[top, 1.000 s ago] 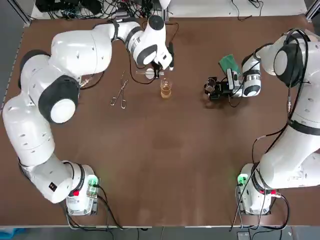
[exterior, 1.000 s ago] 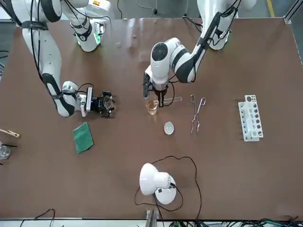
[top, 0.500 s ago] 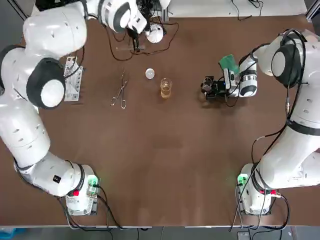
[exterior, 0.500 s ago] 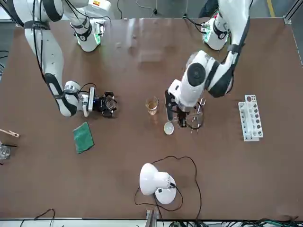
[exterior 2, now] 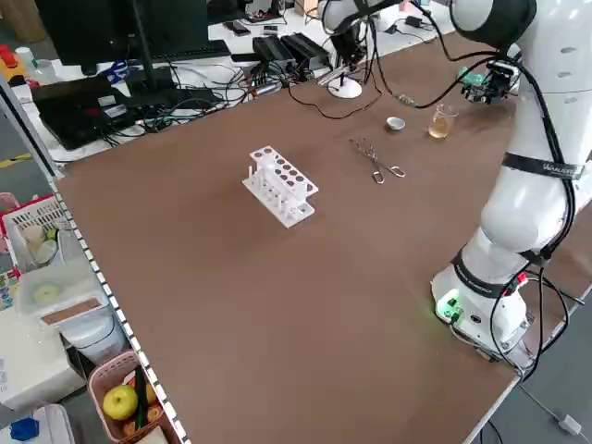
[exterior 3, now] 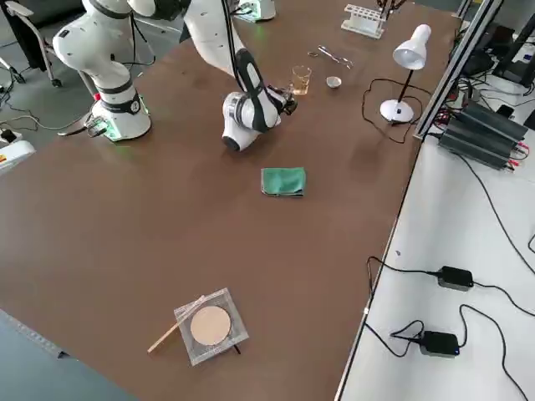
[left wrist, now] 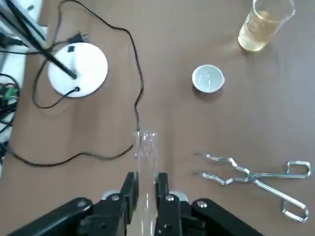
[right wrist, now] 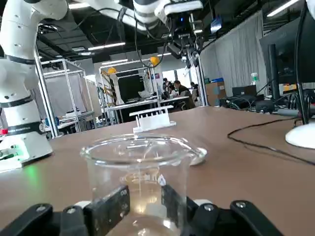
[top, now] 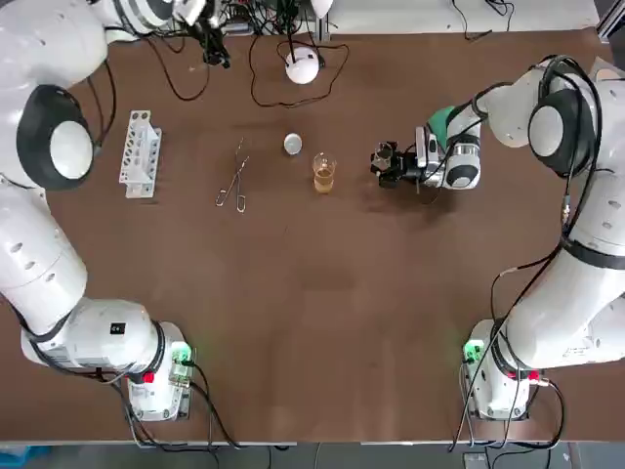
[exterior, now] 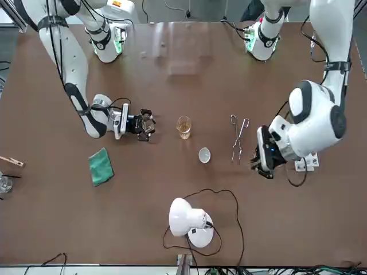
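Left pincer pinches a glass test tube above the bench while right pincer clamps a clear beaker near an amber-filled beaker.

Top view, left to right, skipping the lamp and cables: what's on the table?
Test tube rack → metal tongs → small white dish → beaker of amber liquid → right pincer, shut on an empty beaker → green cloth.

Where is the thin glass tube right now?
Left wrist view: the glass tube sits clamped in the left end effector, above the table beside the lamp base.
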Controlling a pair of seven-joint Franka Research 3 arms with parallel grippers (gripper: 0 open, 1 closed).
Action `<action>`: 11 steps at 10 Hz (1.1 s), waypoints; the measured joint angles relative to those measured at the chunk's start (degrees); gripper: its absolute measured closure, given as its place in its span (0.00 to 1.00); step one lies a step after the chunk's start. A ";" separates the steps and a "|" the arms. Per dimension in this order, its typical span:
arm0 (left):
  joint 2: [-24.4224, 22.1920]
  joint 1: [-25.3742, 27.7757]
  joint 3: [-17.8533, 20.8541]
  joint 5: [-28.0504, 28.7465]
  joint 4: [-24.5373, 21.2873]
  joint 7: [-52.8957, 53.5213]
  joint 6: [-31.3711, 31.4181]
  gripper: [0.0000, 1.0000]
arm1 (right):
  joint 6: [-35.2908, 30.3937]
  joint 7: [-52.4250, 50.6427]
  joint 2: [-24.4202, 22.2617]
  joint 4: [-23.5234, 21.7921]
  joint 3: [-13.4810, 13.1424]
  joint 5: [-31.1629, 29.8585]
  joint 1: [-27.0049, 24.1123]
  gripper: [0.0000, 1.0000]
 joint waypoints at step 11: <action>8.01 51.41 -18.62 -26.54 -3.03 33.33 -36.02 0.79 | 12.69 1.49 -3.21 -1.31 23.16 30.93 0.14 0.62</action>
